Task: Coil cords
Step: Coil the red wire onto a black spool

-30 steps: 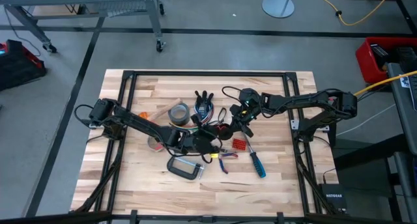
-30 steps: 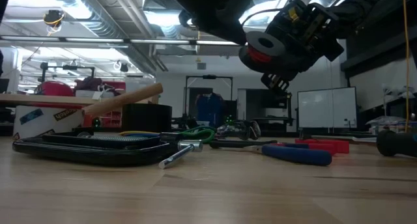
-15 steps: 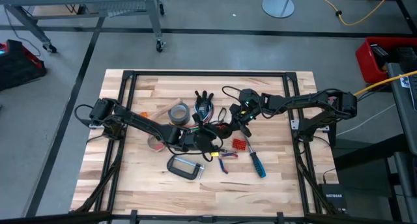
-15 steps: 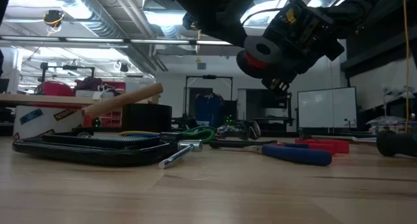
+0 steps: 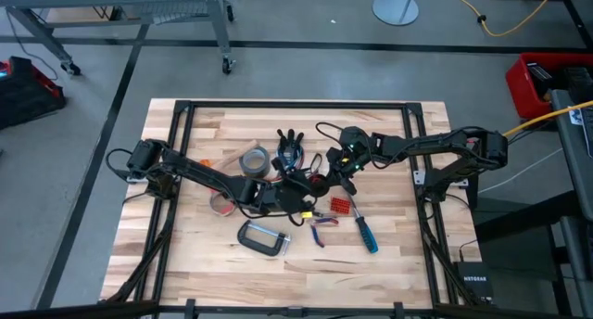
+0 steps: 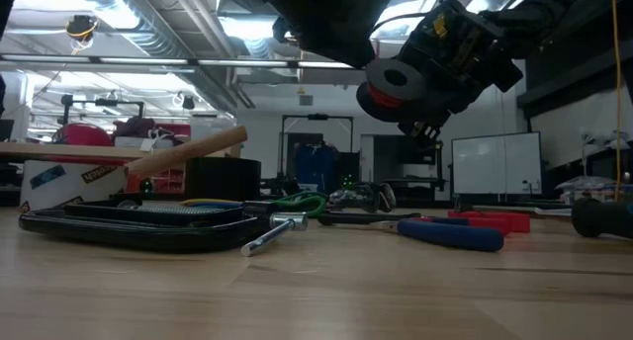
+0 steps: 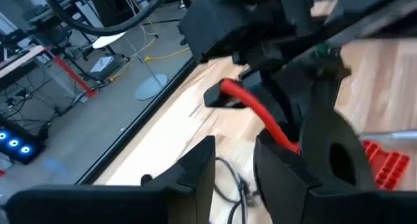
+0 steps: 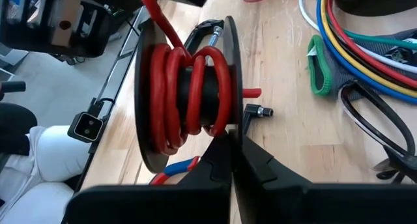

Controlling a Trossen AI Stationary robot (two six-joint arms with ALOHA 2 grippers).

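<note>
1. Two arms meet near the middle of the counter (image 5: 185, 263). The left arm reaches in from the left edge, and its gripper (image 5: 295, 195) sits just beside the red cord (image 8: 189, 94).
2. In the left wrist view the left gripper's fingers (image 7: 195, 168) are spread, and the cord curves loosely beyond their tips toward the spool (image 8: 189, 97), without being pinched.
3. A clamp (image 5: 262, 238) lies nearer the front edge, and a grey tape roll (image 5: 252, 160) sits towards the back, left of the other cords (image 5: 290, 150).
4. The spool hangs above the middle of the counter, carrying a few red turns between its two black flanges. The right gripper (image 8: 231, 160) is pressed together on the rim of one flange.
5. The right arm comes in from the right edge. A screwdriver (image 5: 363, 228) lies on the counter towards the front.
6. Risks, as I judge them:
   - The spool is held only by a thin flange edge, so a tug on the cord could twist it out of the grip.
   - With the left fingers spread, the cord could slip sideways and ride over a flange.
   - Uneven turns could let later wraps slide off.
   - Loose cords and tools below could snag the hanging end.
</note>
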